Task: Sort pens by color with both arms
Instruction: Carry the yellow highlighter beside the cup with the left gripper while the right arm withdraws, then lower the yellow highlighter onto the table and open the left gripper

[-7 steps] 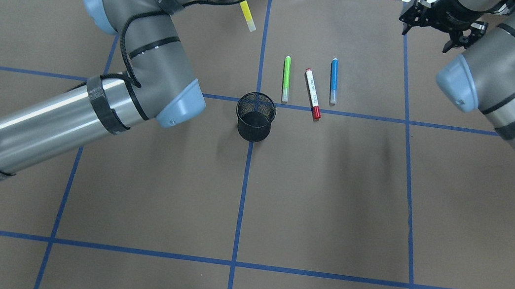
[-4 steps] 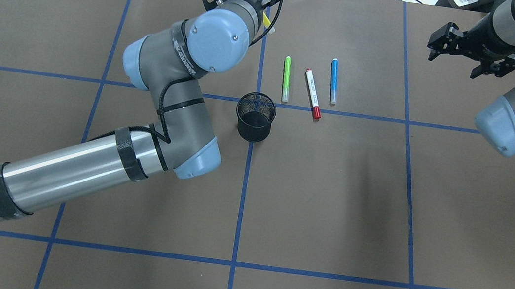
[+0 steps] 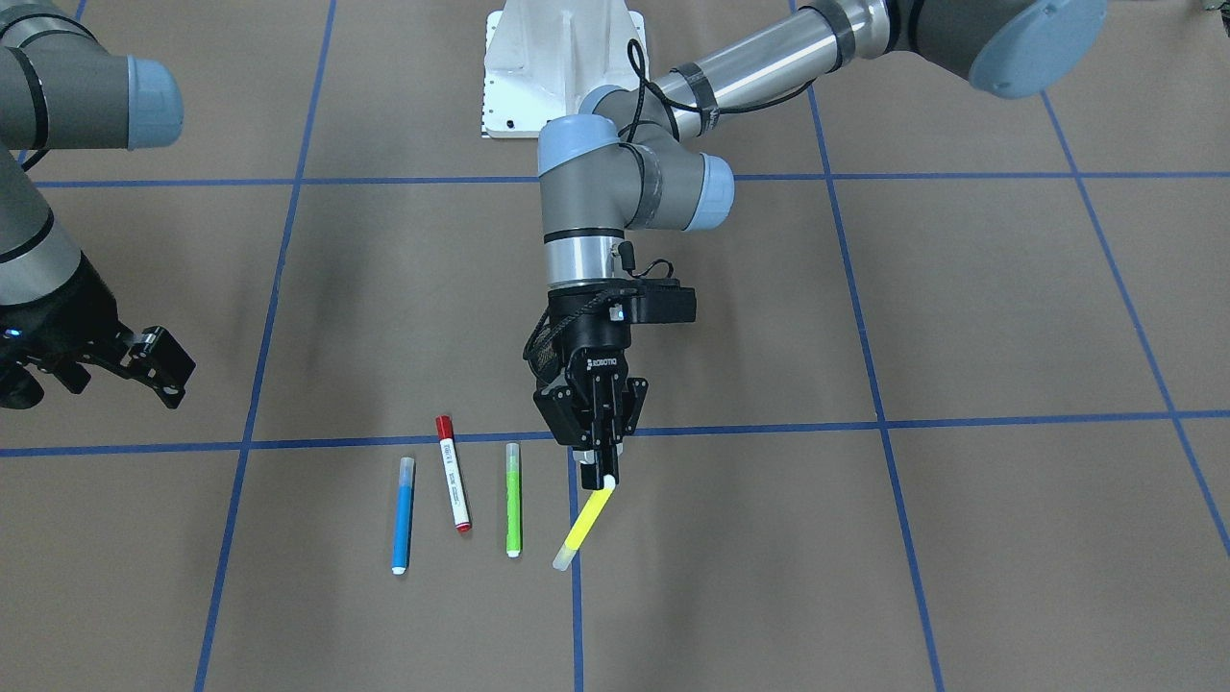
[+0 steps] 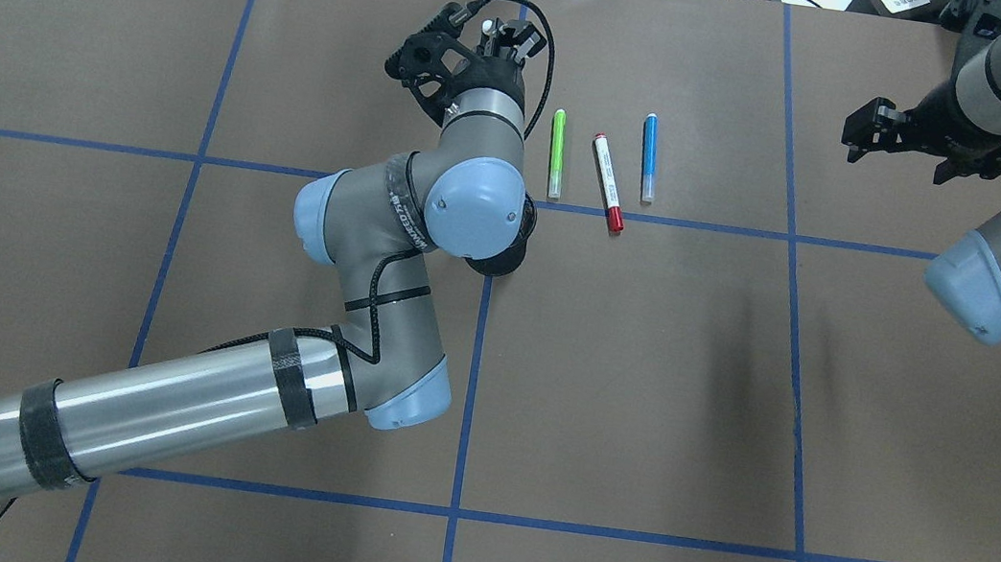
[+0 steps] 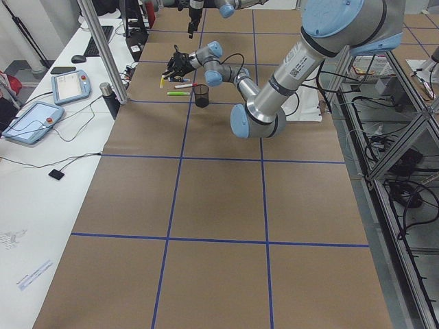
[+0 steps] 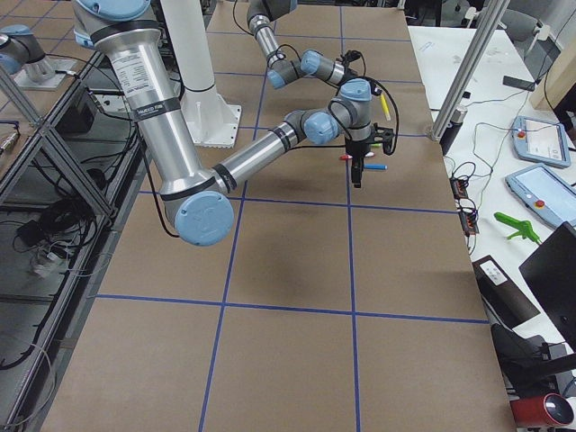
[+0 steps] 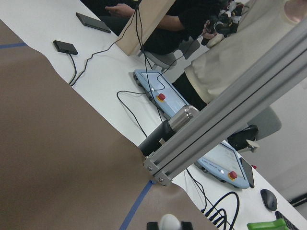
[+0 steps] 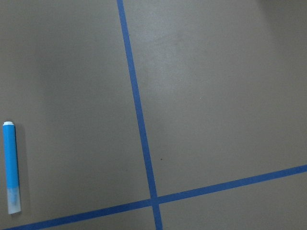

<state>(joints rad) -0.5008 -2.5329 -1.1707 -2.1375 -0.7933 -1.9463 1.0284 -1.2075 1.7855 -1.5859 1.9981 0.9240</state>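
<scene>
Here the left end effector (image 3: pixel 601 473) is clamped on the upper end of the yellow pen (image 3: pixel 582 527). The pen hangs slanted toward the lower left of the front-facing frame, its free tip just beside the green pen (image 3: pixel 514 500); whether it touches the worktop (image 3: pixel 865 577) I cannot tell. The green pen, red-capped pen (image 3: pixel 454 485) and blue pen (image 3: pixel 404 514) lie flat in a row, long axes roughly parallel, running up and down that frame. The right end effector (image 4: pixel 931 152), fingers apart and empty, hovers at the overhead frame's upper right, well apart from the row, on the blue pen's side. Laying the yellow pen parallel beside the green looks like the left arm's job.
</scene>
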